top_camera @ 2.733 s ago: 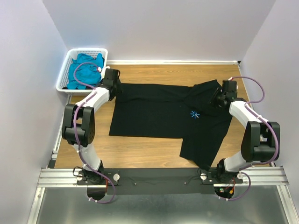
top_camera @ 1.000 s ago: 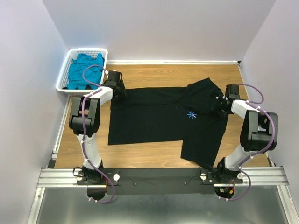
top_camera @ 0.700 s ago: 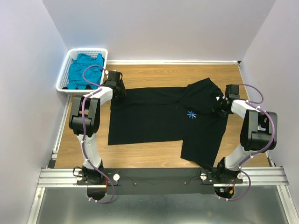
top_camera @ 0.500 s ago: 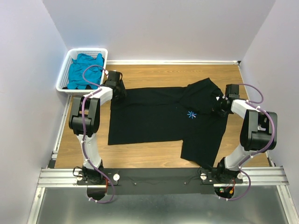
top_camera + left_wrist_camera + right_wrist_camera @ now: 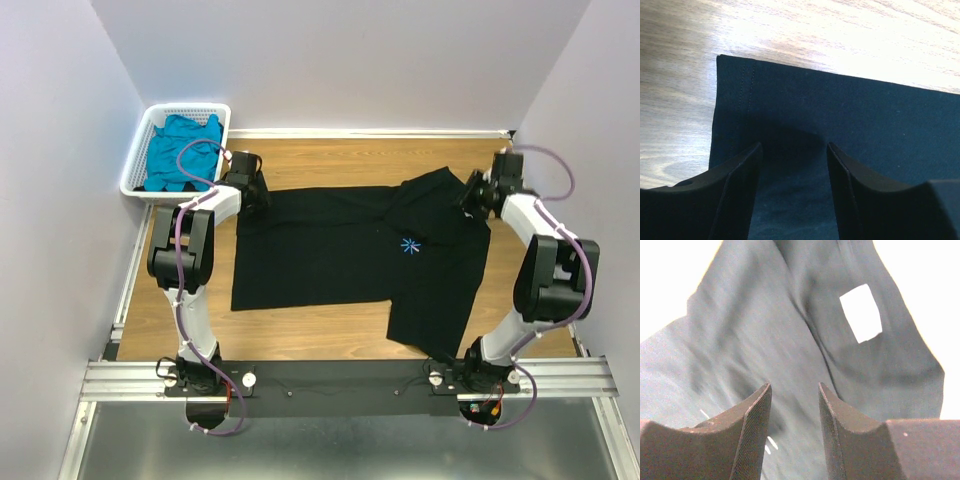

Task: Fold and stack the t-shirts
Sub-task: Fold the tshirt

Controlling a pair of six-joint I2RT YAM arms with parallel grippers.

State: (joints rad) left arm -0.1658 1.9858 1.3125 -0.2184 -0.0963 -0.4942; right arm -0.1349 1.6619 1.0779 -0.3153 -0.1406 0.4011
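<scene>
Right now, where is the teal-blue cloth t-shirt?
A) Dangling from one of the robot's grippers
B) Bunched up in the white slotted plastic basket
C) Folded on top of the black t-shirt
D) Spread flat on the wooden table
B: the teal-blue cloth t-shirt lies crumpled inside the white slotted plastic basket at the far left, clear of the large black t-shirt that is spread out flat.

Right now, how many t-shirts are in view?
2. The black t-shirt lies spread on the table. The teal t-shirt is bunched in the white basket, far left. More could be hidden under the teal one.
</scene>
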